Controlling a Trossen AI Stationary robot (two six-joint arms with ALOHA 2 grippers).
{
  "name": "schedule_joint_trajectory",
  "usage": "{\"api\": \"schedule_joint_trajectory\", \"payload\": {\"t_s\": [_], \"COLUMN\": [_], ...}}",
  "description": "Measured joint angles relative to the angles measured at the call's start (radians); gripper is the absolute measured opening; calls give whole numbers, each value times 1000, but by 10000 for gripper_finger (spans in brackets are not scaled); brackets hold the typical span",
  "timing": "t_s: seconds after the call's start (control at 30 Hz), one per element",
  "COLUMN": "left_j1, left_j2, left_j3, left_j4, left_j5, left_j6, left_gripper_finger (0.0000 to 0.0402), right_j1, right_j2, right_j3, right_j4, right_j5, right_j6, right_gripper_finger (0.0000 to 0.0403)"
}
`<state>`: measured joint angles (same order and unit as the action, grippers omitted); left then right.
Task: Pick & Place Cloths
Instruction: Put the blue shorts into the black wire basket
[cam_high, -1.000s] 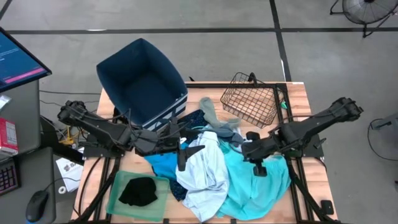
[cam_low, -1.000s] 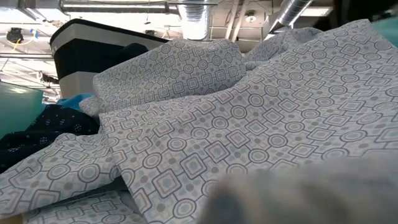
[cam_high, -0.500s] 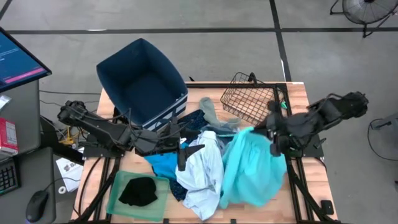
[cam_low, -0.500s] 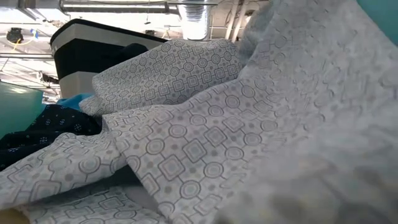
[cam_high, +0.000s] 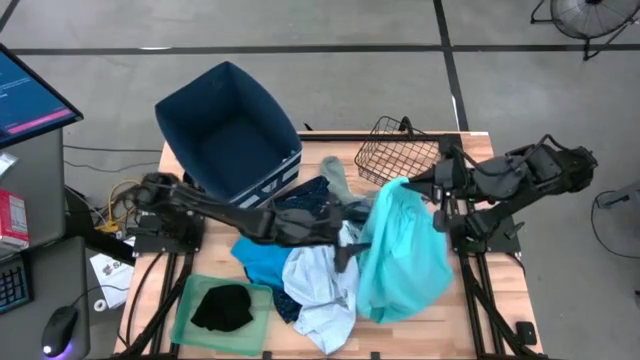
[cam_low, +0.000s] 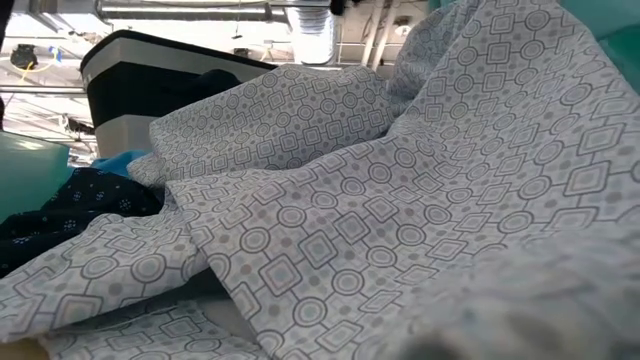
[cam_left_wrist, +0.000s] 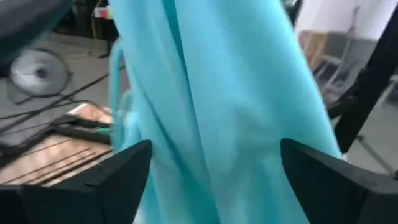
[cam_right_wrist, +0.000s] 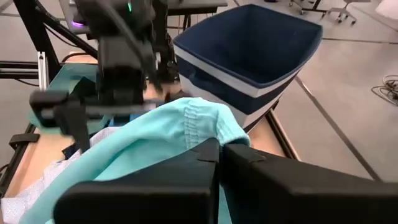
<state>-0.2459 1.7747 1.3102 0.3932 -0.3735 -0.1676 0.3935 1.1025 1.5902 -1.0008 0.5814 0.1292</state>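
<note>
A robot lab or workshop: bare grey floor (cam_high: 330, 25) w/ black tape lines round the wooden table (cam_high: 480, 150), a computer screen (cam_high: 30, 95) & keyboard (cam_high: 10, 285) left of it, big ceiling pipes (cam_low: 320, 25).

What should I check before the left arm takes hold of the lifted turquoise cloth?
1. Right gripper shut on the turquoise cloth: ok, hem pinched between its fingers.
2. Cloth lifted off the pile: ok, hanging, though its lower edge seems to rest on the table.
3. Left gripper open: ok, fingers spread with the cloth just beyond them.
4. Cloth between the left fingers: cannot tell.
5. Dark blue bin upright and empty: ok.
6. Patterned pale cloth free of the turquoise one: cannot tell.
</note>
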Motion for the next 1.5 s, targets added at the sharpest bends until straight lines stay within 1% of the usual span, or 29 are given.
{"api": "schedule_joint_trajectory", "payload": {"t_s": [0.07, 0.2, 0.27, 0.33, 0.4, 0.57, 0.73, 0.8, 0.83, 0.9, 0.97, 1.1, 1.13, 1.23, 1.3, 1.37, 1.43, 1.5], "left_j1": [10, 37, 60, 87, 106, 130, 135, 135, 135, 134, 134, 142, 147, 159, 167, 174, 182, 196], "left_j2": [35, 91, 115, 144, 172, 213, 213, 210, 210, 210, 209, 208, 201, 181, 150, 105, 42, -26], "left_j3": [0, 0, 1, 20, 41, 108, 141, 141, 141, 141, 145, 145, 144, 144, 141, 141, 141, 143], "left_j4": [81, 187, 256, 302, 313, 314, 320, 319, 321, 334, 346, 358, 356, 353, 325, 302, 253, 186], "left_j5": [27, 63, 119, 197, 257, 341, 401, 428, 433, 430, 412, 397, 397, 360, 336, 300, 260, 220], "left_j6": [-16, -25, -57, -120, -157, -149, -151, -147, -147, -151, -172, -179, -180, -161, -115, -57, 1, 61], "left_gripper_finger": [354, 364, 365, 363, 361, 356, 351, 330, 312, 262, 196, 40, 22, 6, 2, 1, 0, 0], "right_j1": [-4, -4, -6, -13, -26, -66, -99, -102, -102, -102, -101, -93, -93, -81, -61, -41, -15, 13], "right_j2": [-2, 0, 9, 19, 31, 85, 141, 162, 170, 184, 195, 196, 194, 181, 160, 139, 122, 105], "right_j3": [1, -4, -4, -4, -4, -4, -5, -3, 1, 14, 38, 80, 90, 128, 164, 205, 239, 257], "right_j4": [0, 8, 51, 100, 143, 221, 342, 373, 384, 406, 410, 407, 406, 380, 321, 251, 173, 107], "right_j5": [-1, -1, -4, -24, -56, -66, -173, -194, -195, -197, -200, -192, -187, -167, -136, -92, -35, -24], "right_j6": [0, -14, -40, -77, -107, -156, -172, -194, -200, -208, -208, -184, -176, -174, -173, -152, -91, -54], "right_gripper_finger": [0, 0, 0, 0, 0, 0, 0, 0, 0, 0, 0, 0, 0, 5, 11, 16, 23, 35]}}
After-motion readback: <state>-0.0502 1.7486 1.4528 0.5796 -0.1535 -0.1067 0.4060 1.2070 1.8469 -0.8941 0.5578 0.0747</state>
